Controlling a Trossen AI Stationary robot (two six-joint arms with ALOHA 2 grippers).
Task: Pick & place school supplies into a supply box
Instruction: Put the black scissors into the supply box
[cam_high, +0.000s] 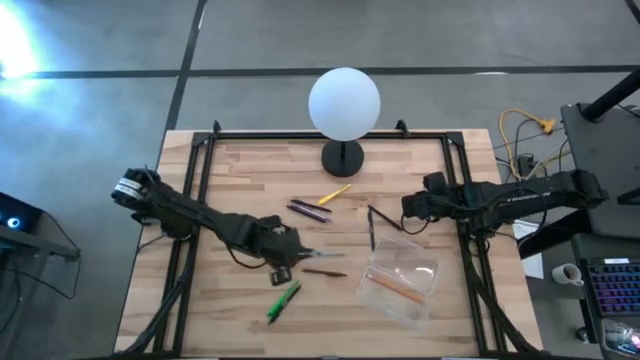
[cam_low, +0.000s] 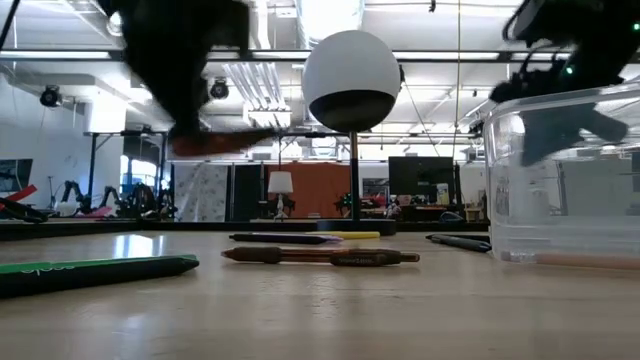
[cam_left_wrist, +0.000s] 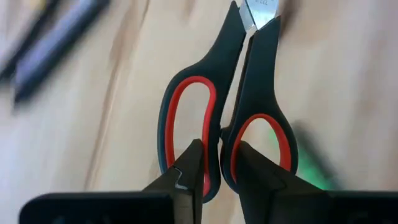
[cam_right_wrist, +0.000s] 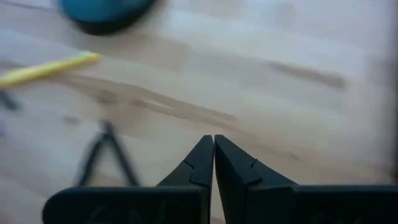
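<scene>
Clamped in left gripper (cam_left_wrist: 219, 163): scissors (cam_left_wrist: 231, 99), blades pointing toward box (cam_high: 400, 283) off to the right, nearer right gripper (cam_right_wrist: 213, 152), pinched empty.

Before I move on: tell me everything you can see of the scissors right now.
The scissors have black handles with red-lined finger loops and a short metal blade that shows at the pivot, blades closed. The left pincer is shut on the handles, its fingers inside the two loops, clamping the bars between them. In the high view the scissors sit at the left pincer, blade pointing toward the supply box. They are held clear of the table.
</scene>
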